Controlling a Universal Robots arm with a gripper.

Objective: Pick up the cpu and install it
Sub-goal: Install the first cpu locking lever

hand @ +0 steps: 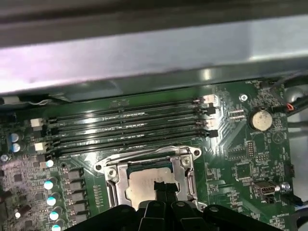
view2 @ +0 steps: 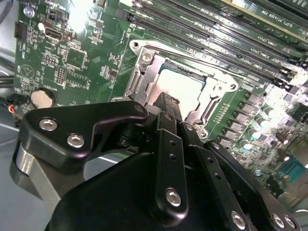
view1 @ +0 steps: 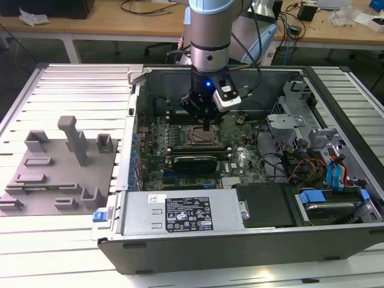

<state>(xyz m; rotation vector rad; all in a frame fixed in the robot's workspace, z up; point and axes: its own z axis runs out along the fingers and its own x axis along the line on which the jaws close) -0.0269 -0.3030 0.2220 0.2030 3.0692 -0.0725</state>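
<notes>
In the second wrist view the gripper (view2: 166,103) reaches down over the cpu (view2: 180,86), whose pale metal top lies inside the metal-framed socket (view2: 144,65) near the frame's centre; the fingers are closed, but not holding the chip. Doing this step well, I judge, means keeping the chip flat and square to the frame, with no sideways drag on the contacts beneath. Beyond the socket, toward the upper right of the frame, run the memory slots (view2: 216,29). In the exterior view the computer case (view1: 240,240) fills the middle, the arm (view1: 211,30) descending from the top.
</notes>
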